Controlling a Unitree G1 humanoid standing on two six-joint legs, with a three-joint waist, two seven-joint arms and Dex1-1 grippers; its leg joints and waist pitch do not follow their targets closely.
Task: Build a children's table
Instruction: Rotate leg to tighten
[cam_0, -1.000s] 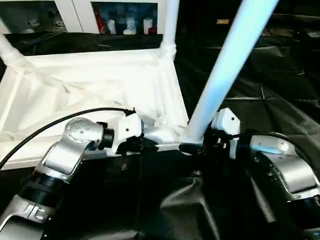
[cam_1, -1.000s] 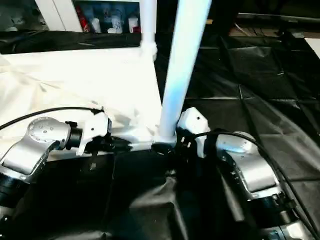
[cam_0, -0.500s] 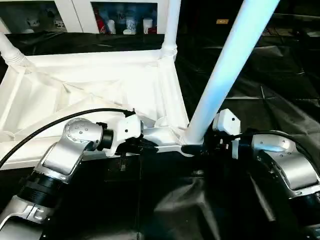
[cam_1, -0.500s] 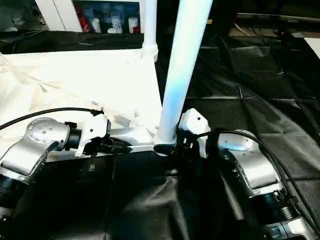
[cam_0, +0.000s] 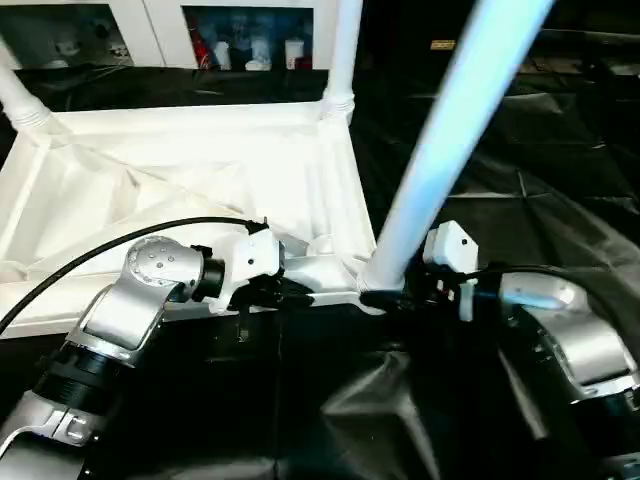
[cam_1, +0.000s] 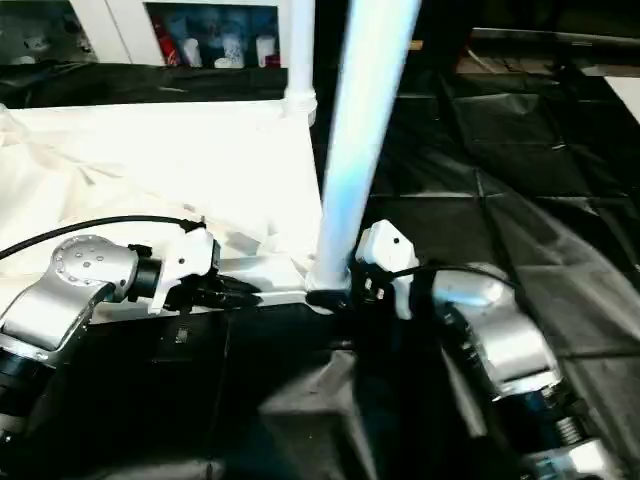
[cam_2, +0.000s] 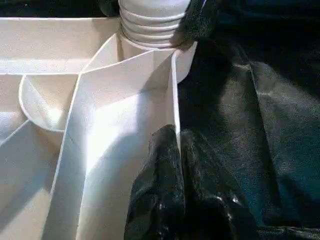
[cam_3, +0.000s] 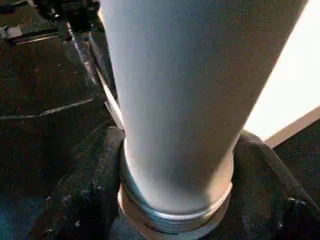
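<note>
While lying upside down on the crinkled black plastic sheet (cam_0: 560, 200), the white plastic square tabletop (cam_0: 180, 180) shows its ribbed, X-braced underside. Off its far left corner, a white tubular leg (cam_0: 18, 105) leaning outward from its socket. Along the near edge, left of the near right corner socket (cam_2: 150, 50), the left arm's silver forearm (cam_0: 120, 310) ending at the left gripper (cam_2: 177, 150), black fingers (cam_2: 155, 190) pressed together on the thin white near wall of the tabletop, pinching it just beside that socket. At the far right corner, straight behind that socket, a second white tubular leg (cam_0: 342, 50) standing upright in its socket. In the near right corner socket itself, a third long white tubular leg (cam_0: 450, 140), its ringed lower end seated there, shaft leaning up and to the right of the tabletop. Just right of that socket, the right gripper (cam_3: 175, 200), black fingers (cam_3: 90, 185) set either side of the third leg's base and closed around it, with a black rubbery pad on each flank of the tube. Beyond the tabletop's far edge, a white cabinet (cam_0: 150, 30) with small items behind its glass.
</note>
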